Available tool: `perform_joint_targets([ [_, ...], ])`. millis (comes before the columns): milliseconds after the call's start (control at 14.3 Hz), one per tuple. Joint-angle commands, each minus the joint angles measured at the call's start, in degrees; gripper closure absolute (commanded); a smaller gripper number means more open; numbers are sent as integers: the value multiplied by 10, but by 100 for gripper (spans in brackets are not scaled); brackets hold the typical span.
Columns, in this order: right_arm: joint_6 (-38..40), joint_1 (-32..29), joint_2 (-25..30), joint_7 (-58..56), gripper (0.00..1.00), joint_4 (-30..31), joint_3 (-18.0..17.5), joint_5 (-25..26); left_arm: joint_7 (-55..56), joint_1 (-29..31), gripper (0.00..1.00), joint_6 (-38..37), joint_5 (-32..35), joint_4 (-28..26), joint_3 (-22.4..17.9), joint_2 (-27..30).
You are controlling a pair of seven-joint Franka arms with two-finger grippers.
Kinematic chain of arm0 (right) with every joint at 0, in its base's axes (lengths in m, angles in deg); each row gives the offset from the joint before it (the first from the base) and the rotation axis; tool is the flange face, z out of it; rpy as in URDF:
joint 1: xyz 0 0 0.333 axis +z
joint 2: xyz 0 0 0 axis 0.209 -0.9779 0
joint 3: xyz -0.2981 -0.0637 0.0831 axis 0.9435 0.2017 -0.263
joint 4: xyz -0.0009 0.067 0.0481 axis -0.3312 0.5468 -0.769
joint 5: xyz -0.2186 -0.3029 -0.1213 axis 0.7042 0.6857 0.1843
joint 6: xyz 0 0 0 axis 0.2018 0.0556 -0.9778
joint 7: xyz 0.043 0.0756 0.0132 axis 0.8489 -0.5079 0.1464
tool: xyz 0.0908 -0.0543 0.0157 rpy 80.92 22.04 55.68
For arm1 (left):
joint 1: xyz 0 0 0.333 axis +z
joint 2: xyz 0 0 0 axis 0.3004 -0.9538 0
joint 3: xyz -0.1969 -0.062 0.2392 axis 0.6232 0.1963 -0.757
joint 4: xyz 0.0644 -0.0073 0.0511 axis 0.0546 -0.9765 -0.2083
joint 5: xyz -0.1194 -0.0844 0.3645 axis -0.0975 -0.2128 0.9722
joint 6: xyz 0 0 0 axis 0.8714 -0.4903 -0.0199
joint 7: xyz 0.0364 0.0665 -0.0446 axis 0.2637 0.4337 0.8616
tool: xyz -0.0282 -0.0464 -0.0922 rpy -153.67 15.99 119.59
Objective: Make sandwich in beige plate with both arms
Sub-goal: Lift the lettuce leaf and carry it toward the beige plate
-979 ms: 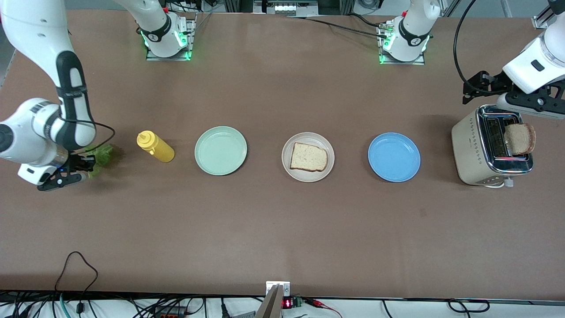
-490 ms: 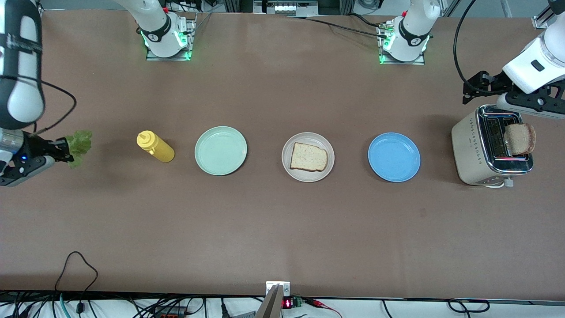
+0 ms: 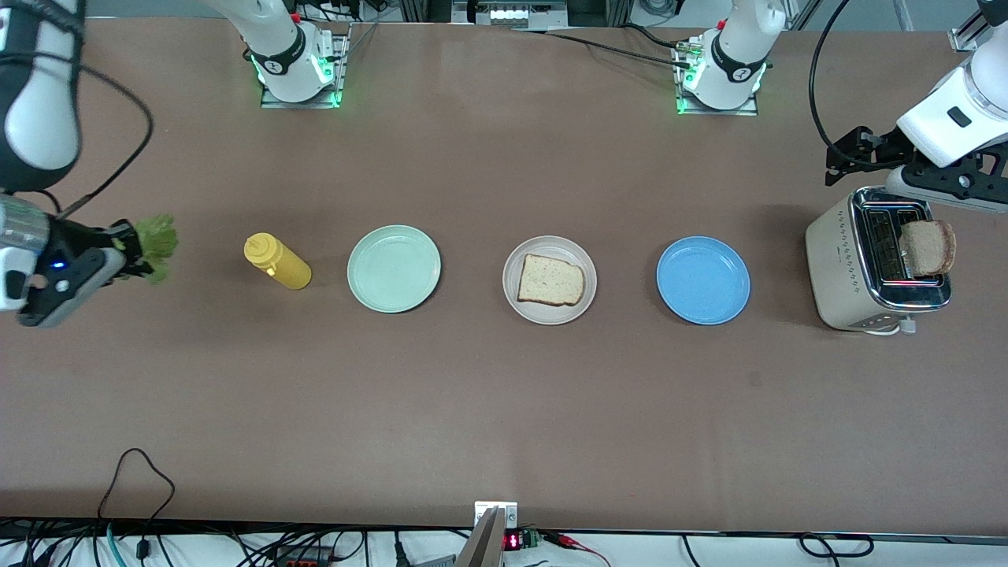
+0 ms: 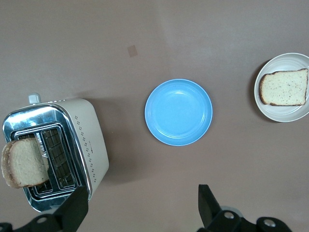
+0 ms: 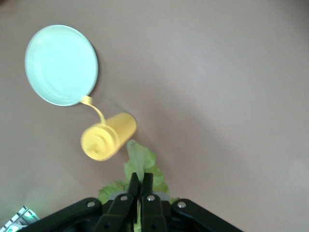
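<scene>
Lettuce shows pinched in the right end effector in the front and right wrist views, above the bench beside the yellow bottle. The left end effector, spread, hangs over the toaster, which holds one bread slice. The beige plate holds another slice; green plate and blue plate flank it.
</scene>
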Motion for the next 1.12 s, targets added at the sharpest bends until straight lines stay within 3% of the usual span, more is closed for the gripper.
perform_joint_targets([
  [0, 10, 61, 10, -14, 100, -2, 4, -2, 6, 0, 0, -11, 3, 17, 1, -8],
  [210, 3, 115, 9, -11, 100, -16, 4, -12, 6, -1, 0, -11, 3, 17, 1, -8],
  [420, -22, 147, -4, 14, 100, -26, -2, -74, 6, -1, 0, -11, 3, 17, 1, -8],
  [560, -66, 157, -13, 55, 100, -26, -44, -99, 6, -1, 0, -11, 3, 17, 1, -8],
  [1049, -258, 160, -89, 185, 100, -29, -193, -99, 6, -1, 0, -11, 3, 17, 1, -8],
])
